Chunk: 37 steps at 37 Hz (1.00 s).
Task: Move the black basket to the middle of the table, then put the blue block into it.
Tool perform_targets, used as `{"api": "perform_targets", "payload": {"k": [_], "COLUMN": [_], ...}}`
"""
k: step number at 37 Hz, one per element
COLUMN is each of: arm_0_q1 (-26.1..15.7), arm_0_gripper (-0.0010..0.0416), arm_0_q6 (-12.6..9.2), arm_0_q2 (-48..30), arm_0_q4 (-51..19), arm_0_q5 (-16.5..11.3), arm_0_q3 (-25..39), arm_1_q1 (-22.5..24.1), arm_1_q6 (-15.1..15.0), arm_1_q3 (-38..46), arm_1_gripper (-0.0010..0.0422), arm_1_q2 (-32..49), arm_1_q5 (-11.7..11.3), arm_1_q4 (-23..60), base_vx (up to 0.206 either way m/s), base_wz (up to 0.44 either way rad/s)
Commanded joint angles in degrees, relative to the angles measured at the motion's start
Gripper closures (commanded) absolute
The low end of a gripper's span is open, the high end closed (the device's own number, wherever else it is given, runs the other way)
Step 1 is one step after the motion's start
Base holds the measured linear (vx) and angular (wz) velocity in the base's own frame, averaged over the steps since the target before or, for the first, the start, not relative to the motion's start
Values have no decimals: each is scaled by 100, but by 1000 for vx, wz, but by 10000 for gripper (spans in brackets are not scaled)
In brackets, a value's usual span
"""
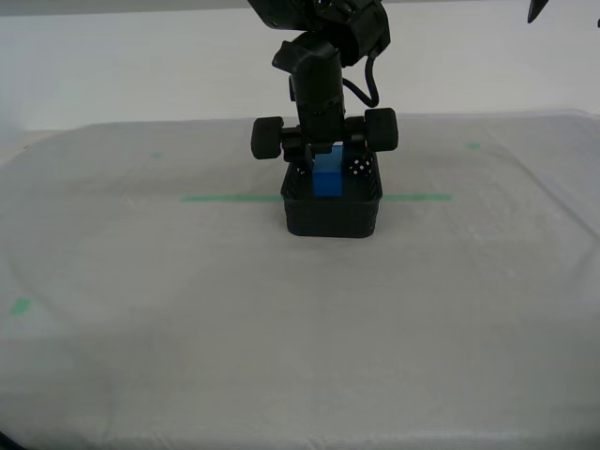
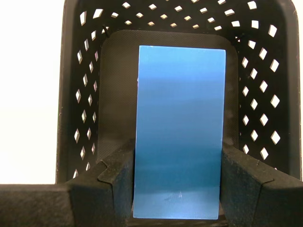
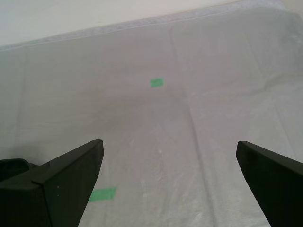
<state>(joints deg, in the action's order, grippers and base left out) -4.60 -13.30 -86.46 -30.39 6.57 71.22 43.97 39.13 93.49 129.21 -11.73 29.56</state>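
The black basket stands near the middle of the table, on the long green tape line. My second gripper hangs straight over it, shut on the blue block, whose lower end dips below the rim. In the second wrist view the blue block stands between the two fingers, with the basket's perforated walls around it. Whether the block touches the floor I cannot tell. My first gripper is open over bare cloth, nothing between its fingers.
Small green tape marks lie on the cloth: one at the exterior view's left, two more farther back. A dark arm part shows at the exterior view's top right. Tape marks lie below my first gripper.
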Motion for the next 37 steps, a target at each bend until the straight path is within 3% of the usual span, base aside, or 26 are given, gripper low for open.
{"api": "perform_targets", "payload": {"k": [1,6,15,37], "arm_0_q1": [-4,-4,-4,-4], "arm_0_gripper": [12,12,12,12], "arm_0_q6": [2,0,0,0], "arm_0_q2": [2,2,2,2], "arm_0_q4": [13,13,13,13], "arm_0_q5": [13,13,13,13], "arm_0_q3": [7,7,7,7], "arm_1_q1": [0,0,0,0], "arm_1_q6": [13,-11,-24,-140], "arm_1_q3": [2,2,2,2], "arm_1_gripper": [412,396,323,70], "arm_1_q2": [-7,-7,-7,-7], "arm_1_q5": [-35,-35,-35,-35], "arm_1_q4": [-7,-2,7,94], "base_vx": [0,0,0,0], "base_wz": [0,0,0,0]}}
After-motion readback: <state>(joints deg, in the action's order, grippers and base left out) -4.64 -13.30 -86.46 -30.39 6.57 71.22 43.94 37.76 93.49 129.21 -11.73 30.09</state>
